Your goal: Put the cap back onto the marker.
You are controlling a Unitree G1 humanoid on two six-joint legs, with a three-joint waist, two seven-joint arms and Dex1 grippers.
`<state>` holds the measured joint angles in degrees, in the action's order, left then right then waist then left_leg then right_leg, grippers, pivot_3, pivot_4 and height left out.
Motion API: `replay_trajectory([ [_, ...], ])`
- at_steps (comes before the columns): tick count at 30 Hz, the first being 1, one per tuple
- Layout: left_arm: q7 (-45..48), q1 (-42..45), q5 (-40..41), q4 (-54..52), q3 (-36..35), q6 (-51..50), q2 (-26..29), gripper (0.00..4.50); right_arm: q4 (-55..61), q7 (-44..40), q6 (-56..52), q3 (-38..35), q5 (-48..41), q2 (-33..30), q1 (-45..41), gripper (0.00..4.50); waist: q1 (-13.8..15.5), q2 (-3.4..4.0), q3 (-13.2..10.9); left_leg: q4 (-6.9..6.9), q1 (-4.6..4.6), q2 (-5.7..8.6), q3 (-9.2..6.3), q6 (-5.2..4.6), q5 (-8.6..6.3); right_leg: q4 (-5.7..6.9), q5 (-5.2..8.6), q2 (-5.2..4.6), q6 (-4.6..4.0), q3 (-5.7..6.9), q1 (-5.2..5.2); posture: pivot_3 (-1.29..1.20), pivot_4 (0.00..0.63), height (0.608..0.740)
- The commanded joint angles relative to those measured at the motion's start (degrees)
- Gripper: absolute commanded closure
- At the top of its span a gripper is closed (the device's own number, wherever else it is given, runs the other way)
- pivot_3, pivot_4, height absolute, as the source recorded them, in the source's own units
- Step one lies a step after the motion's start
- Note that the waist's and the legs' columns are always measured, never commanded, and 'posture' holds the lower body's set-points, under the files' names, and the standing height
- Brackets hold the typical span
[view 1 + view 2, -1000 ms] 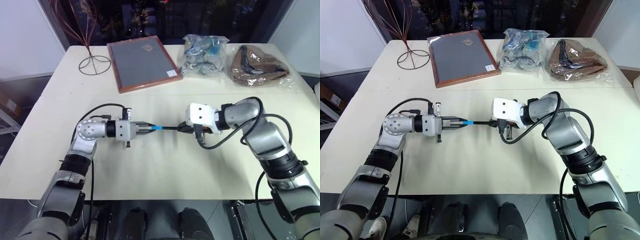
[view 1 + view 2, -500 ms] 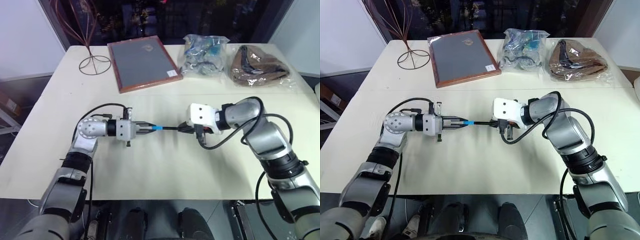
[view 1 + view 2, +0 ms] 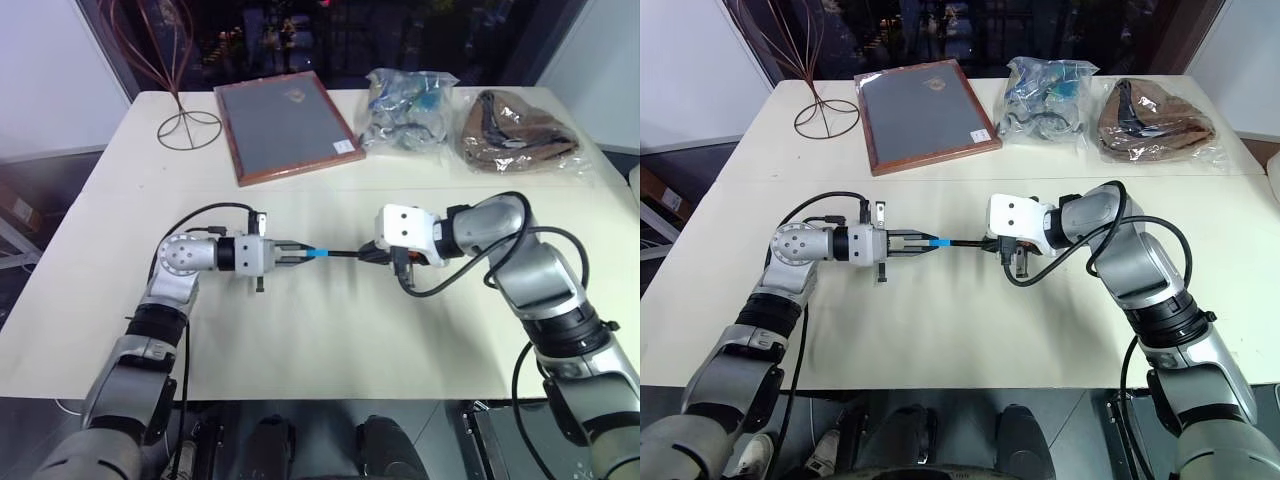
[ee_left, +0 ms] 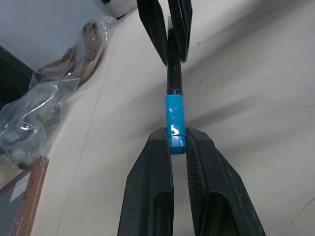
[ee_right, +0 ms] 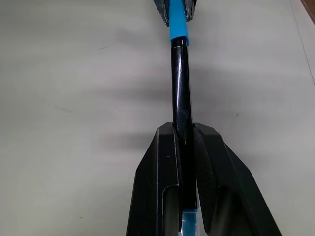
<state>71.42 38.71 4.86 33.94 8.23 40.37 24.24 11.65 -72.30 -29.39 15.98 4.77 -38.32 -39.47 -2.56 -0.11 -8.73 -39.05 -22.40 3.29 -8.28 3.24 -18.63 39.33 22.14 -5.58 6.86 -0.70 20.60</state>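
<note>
Above the middle of the table, my two grippers hold the marker [image 3: 345, 255] level between them. My right gripper [image 5: 184, 127] is shut on the black barrel. My left gripper [image 4: 177, 133] is shut on the light-blue cap [image 4: 175, 120]. The cap [image 3: 317, 254] sits over the marker's [image 5: 181, 88] end, flush against the barrel, in line with it. In the head views the left gripper [image 3: 300, 255] points right and the right gripper [image 3: 372, 254] points left, facing each other. A bluish end of the marker shows behind the right fingers [image 5: 162, 162].
At the table's far side lie a wood-framed dark board [image 3: 285, 125], a copper wire stand [image 3: 188, 128], a clear bag of small items [image 3: 410, 110] and a bagged brown cloth [image 3: 515, 130]. Bare tabletop [image 3: 320, 330] lies under and in front of the grippers.
</note>
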Motion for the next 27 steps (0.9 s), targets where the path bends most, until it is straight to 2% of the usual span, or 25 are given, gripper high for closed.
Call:
replay_trajectory([
  [1, -0.4, 2.7, 1.9, -5.0, 3.4, 2.2, -4.5, 4.5, 7.7, -0.8, 4.2, 4.7, -3.7, 4.3, -1.4, 4.44, 0.0, 0.0, 0.0, 0.0, 0.0, 0.0, 0.0, 0.0, 0.0, 0.0, 0.0, 0.0, 0.0, 0.0, 0.0, 0.0, 0.15, 0.74],
  [20, 1.7, 2.9, 1.8, -5.4, 4.4, 2.6, -4.8, 4.5, 7.4, -0.8, 6.2, 7.0, -1.0, 7.9, -3.7, 4.44, 0.0, 0.0, 0.0, 0.01, 0.0, 0.0, 0.0, 0.0, 0.0, 0.0, 0.0, 0.0, 0.0, 0.0, 0.01, 0.0, 0.15, 0.74],
  [27, 1.3, 2.0, 1.9, -5.9, 3.5, 2.0, -4.1, 4.5, 6.7, -1.1, 6.9, 5.7, -0.4, 6.7, -3.0, 4.44, 0.0, 0.0, 0.0, 0.0, 0.0, 0.0, 0.0, 0.0, 0.0, 0.0, 0.0, 0.0, 0.0, 0.0, 0.01, 0.0, 0.15, 0.74],
])
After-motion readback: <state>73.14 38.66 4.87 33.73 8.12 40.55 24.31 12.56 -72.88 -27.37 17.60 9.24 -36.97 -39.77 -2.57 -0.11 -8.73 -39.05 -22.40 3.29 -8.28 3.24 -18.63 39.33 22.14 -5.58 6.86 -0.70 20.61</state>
